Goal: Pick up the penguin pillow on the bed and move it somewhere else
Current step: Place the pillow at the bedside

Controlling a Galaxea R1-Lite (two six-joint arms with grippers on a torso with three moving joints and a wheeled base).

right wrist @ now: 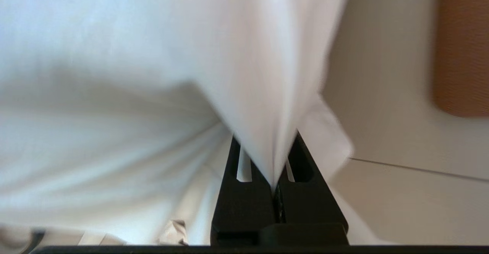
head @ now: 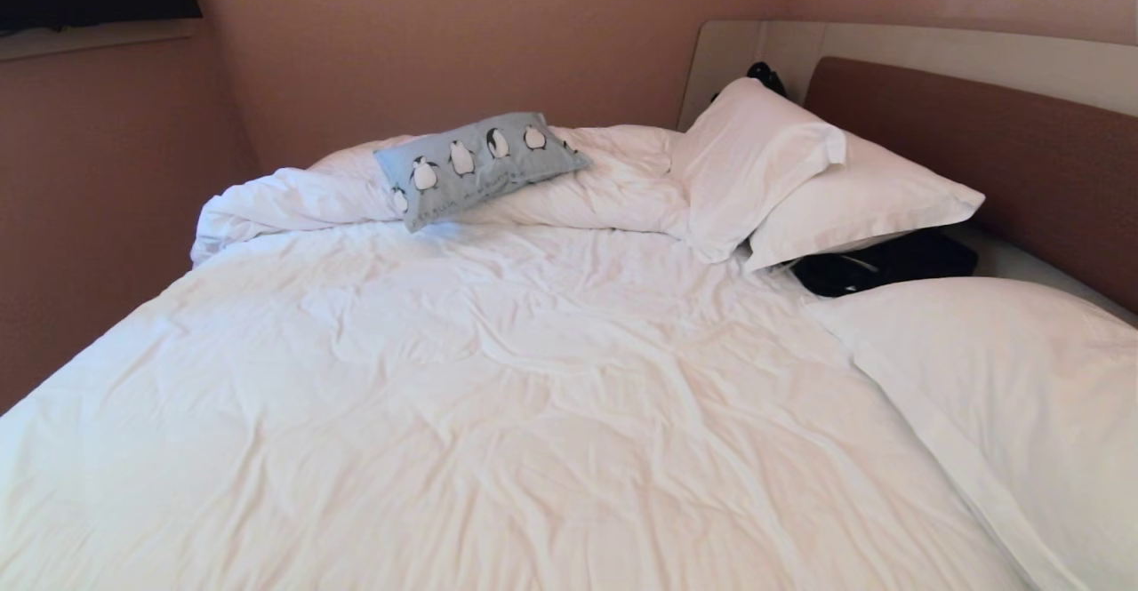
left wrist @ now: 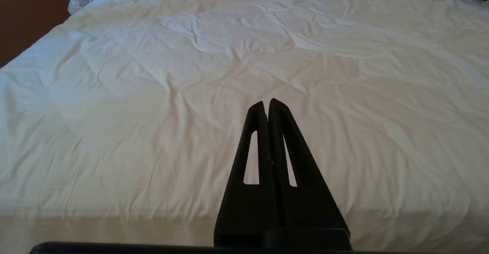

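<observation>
Two grippers, neither visible from the head. Right gripper (right wrist: 276,158): jaws pinched on a fold of white fabric (right wrist: 263,93), not the task's item; which piece is unclear. Left gripper (left wrist: 266,107): jaws together, empty, parked over the bed (left wrist: 153,112). Penguin pillow (head: 478,164): upper centre of head view, propped on bunched duvet (head: 293,195), ungrasped.

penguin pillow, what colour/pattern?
Light blue with a row of black-and-white penguins; the penguin pillow shows best in the head view.

Matt rumpled white cloth covers the bed (head: 498,378); the penguin pillow (head: 478,167) is soft printed fabric.
</observation>
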